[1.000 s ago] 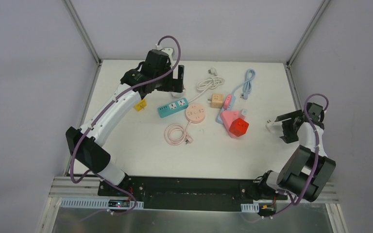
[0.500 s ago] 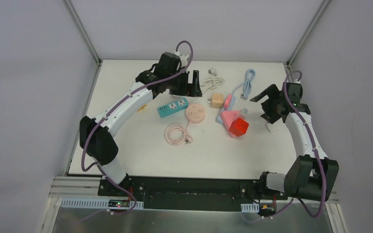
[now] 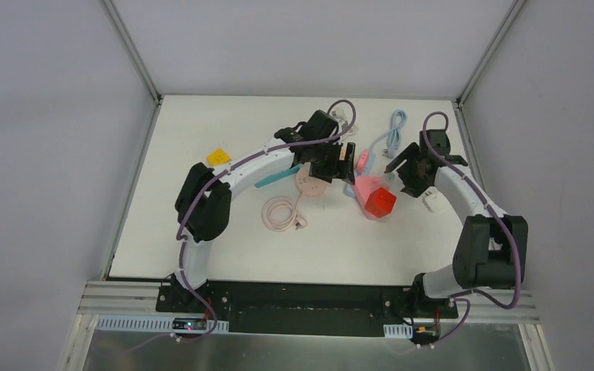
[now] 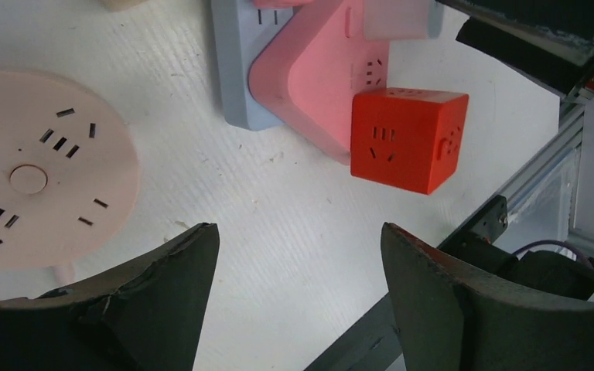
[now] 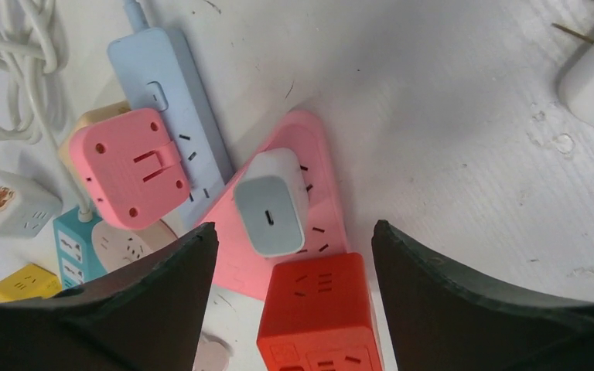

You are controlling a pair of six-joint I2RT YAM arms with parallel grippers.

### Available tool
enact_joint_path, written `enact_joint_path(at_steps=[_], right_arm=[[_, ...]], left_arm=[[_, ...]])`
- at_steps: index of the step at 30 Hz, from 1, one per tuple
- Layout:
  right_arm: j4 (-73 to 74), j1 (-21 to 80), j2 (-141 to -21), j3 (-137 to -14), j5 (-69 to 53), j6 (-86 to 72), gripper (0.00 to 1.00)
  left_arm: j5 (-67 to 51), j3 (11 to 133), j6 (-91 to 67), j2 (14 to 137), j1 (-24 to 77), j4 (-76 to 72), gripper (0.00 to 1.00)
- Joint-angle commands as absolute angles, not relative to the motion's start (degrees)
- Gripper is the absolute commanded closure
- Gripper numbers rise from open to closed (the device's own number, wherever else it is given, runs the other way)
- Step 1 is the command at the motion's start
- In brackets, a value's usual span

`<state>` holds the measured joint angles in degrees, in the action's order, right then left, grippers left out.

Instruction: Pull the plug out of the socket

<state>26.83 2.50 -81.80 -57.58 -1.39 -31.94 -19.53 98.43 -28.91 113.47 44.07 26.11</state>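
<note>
white cube charger plug (image 5: pixel 271 202) sits plugged into the pink triangular plastic socket (image 5: pixel 326 189), untouched. the left gripper (image 4: pixel 295 232) has swung in beside the socket and the right gripper (image 5: pixel 292 226) over the plug, both spread and empty, so this looks like approach, not grasp. the plug's prongs are hidden.
</note>
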Motion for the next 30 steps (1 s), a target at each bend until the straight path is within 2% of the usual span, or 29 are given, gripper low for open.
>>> enact_joint_path(at_steps=[1, 7, 14, 16, 19, 30], right_arm=[[23.33, 2.61, -86.33, -59.03, -5.5, -28.03, 0.28], [22.57, 2.77, -88.96, -59.24, -6.1, -27.87, 0.41], [24.41, 3.67, -89.1, -61.19, -6.19, -28.5, 0.76], [25.77, 4.3, -89.02, -62.25, -7.66, -29.51, 0.89], [24.9, 6.74, -87.84, -61.15, -8.14, -30.4, 1.0], [22.67, 10.25, -84.58, -56.73, -13.17, -33.26, 1.0]], left_arm=[[-19.18, 102.04, -35.09, 116.72, 43.86, 23.78, 0.22], [-16.98, 106.13, -36.92, 121.29, 43.97, 24.05, 0.24], [-16.09, 109.6, -36.0, 124.59, 44.38, 23.49, 0.24], [-16.07, 111.71, -34.96, 126.06, 44.37, 26.06, 0.24], [-16.14, 111.4, -33.49, 126.84, 44.6, 25.92, 0.24], [-13.07, 105.44, -31.66, 127.24, 45.47, 25.48, 0.25]])
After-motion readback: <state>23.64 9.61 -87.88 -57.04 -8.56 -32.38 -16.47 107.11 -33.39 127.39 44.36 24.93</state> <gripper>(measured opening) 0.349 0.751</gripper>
